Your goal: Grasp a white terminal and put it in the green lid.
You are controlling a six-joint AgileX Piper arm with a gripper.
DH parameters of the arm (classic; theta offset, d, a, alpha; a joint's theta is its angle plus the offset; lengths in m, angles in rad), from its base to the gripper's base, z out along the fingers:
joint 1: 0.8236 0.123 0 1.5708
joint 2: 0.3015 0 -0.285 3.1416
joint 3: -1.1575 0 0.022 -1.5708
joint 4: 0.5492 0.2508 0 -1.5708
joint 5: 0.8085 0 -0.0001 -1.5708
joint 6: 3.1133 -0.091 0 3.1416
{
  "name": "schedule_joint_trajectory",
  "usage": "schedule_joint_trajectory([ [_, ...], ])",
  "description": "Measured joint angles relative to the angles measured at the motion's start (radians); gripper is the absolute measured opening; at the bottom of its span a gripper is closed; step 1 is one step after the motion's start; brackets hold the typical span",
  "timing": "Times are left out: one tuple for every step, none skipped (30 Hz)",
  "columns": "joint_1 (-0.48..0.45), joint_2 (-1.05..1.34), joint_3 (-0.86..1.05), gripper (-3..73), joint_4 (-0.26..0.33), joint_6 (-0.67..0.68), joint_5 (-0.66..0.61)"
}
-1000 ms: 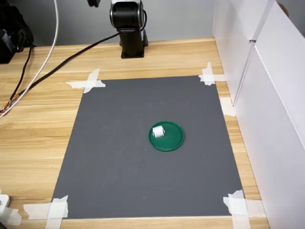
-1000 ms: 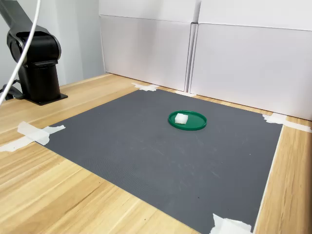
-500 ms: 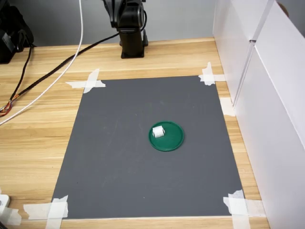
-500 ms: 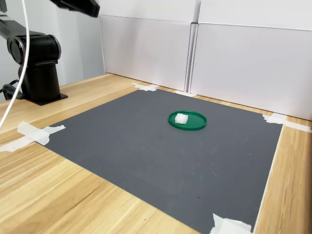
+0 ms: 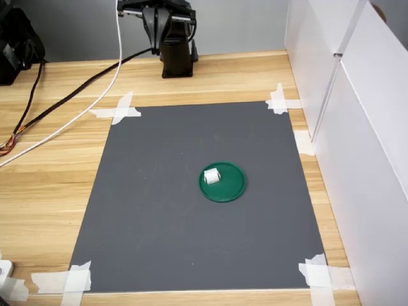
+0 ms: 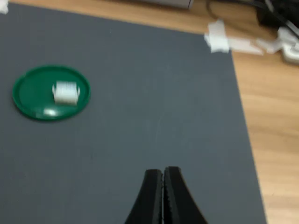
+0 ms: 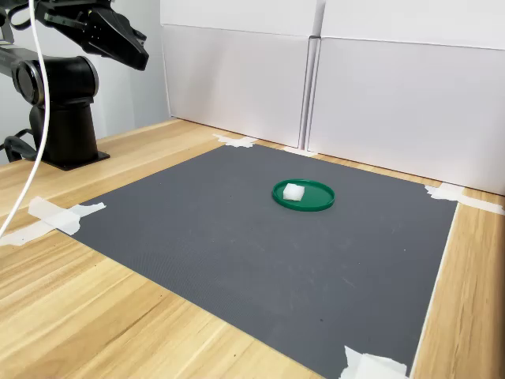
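Fingers (image 6: 163,179) clenched together, empty, above the grey mat (image 6: 154,130).
Well away from them, the white terminal (image 6: 65,92) lies inside the green lid (image 6: 28,91).

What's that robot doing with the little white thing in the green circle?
Nothing is being held right now. The tiny white blocky plastic terminal already sits inside the round flat dark green plastic lid, on the grey mat. The robot's black claw is shut and empty, hanging up high near the arm's base, well away from the lid. So the putting-in part looks done.
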Motion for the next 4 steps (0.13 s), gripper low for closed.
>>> schedule_joint_trajectory([
  [0.000, 0.000, 0.015, -2.0, 0.000, 0.000, -0.001],
  [0.000, 0.000, 0.030, -2.0, 0.000, 0.000, -0.001],
  [0.000, 0.000, 0.045, -2.0, 0.000, 0.000, -0.002],
  [0.000, 0.000, 0.058, -2.0, 0.000, 0.000, -0.003],
])
